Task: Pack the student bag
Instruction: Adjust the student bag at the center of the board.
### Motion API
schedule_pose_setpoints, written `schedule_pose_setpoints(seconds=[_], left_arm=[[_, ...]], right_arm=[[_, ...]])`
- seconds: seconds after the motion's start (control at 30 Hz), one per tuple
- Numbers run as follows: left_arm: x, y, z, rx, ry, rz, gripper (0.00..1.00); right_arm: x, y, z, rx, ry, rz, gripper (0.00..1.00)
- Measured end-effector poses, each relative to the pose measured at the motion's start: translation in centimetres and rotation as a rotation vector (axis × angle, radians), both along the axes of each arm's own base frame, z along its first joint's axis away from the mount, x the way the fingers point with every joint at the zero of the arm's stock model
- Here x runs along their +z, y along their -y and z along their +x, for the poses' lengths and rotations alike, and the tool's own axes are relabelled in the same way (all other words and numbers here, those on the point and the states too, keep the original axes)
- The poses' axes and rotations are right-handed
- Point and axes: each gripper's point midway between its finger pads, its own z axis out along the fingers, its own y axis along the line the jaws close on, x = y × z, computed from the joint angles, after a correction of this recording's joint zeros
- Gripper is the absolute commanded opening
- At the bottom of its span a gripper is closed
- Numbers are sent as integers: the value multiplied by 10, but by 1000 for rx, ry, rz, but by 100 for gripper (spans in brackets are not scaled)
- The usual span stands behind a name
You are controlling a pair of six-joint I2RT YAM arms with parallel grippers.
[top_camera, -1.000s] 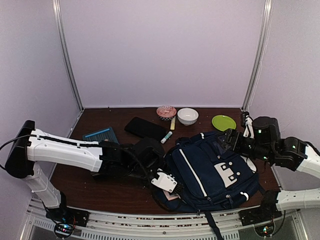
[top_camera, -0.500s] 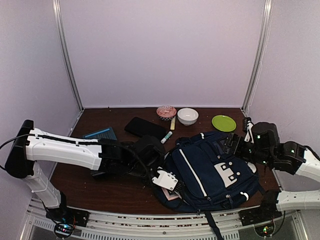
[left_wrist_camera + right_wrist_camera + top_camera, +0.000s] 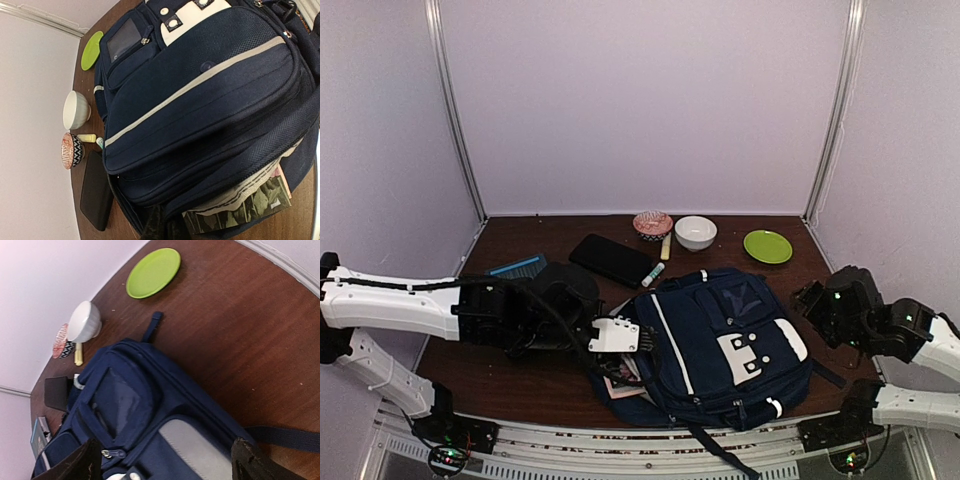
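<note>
Pale lilac walls (image 3: 640,100) are closing the space on three sides behind the student bag (image 3: 720,345), with thin metal rails (image 3: 455,110) running up the corners. The table (image 3: 520,385) under the bag is showing a dark brown, smooth wooden surface. The bag, of navy woven fabric with thin pale stripes and a white patch, is lying flat on the near middle of the table, front up, its opening turned to the left. A printed booklet (image 3: 235,210) is sticking out of this opening.

The left gripper (image 3: 642,342) is sitting at the bag's left edge, its jaws pressed together on the fabric of the opening rim. The right gripper (image 3: 167,465) is hovering just beside the bag's right side, its fingers standing wide apart and gripping nothing.

Behind the bag a flat black rectangular case (image 3: 612,258) is lying, and a teal ribbed book (image 3: 520,267) farther to the left. A round glossy lime plate (image 3: 767,245) is resting behind the bag's right corner. A plain white bowl (image 3: 695,232) and a patterned bowl (image 3: 652,223) are standing behind the bag, with a yellow stick (image 3: 666,246) and a white marker (image 3: 652,274) lying between them and the bag.
</note>
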Motion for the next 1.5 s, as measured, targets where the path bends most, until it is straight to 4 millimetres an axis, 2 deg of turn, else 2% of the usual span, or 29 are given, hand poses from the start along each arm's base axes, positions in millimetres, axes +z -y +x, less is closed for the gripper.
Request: schedule_pose_setpoints(seconds=[0.2, 0.33, 0.43, 0.6, 0.63, 0.7, 0.77, 0.83, 0.97, 1.03, 1.07, 1.13, 1.17, 1.2, 1.27, 1.37, 1.5], left_arm=[[-8, -11, -1, 51, -30, -4, 0], [-13, -14, -1, 59, -38, 2, 0], [-12, -13, -1, 61, -39, -4, 0], [-12, -13, 0, 73, -37, -8, 0], [-12, -13, 0, 75, -36, -8, 0], [-11, -14, 0, 83, -35, -9, 0], [-9, -14, -2, 84, -37, -5, 0], [-2, -13, -6, 82, -32, -5, 0], [33, 2, -22, 49, -1, -45, 0], [52, 8, -31, 30, 12, -66, 0], [61, 12, -35, 24, 17, -78, 0], [72, 16, -40, 16, 18, -93, 0], [74, 16, -41, 17, 18, -97, 0], [74, 16, -41, 21, 18, -96, 0], [68, 14, -41, 33, 10, -73, 0], [53, 14, -43, 41, -12, -39, 0], [31, 18, -50, 45, -44, 5, 0]], right_arm=[[-51, 18, -17, -85, -135, -16, 84], [-79, 23, -28, -94, -207, -27, 71], [-96, 17, -31, -61, -250, -34, 53], [-106, 4, -27, 29, -289, -92, 4], [-104, 0, -24, 54, -283, -105, 0], [-93, -7, -18, 99, -262, -127, 0], [-74, -18, -8, 152, -217, -130, 0], [-41, -32, 6, 212, -142, -136, 0], [25, -55, 31, 292, 0, -156, 0], [49, -64, 41, 325, 47, -174, 0], [57, -69, 45, 339, 61, -185, 7], [68, -76, 52, 353, 72, -200, 40], [70, -77, 54, 357, 72, -208, 58], [68, -77, 55, 353, 65, -208, 67], [57, -72, 51, 346, 36, -215, 78], [25, -55, 37, 309, -28, -194, 81], [-26, -32, 2, 260, -142, -132, 81]])
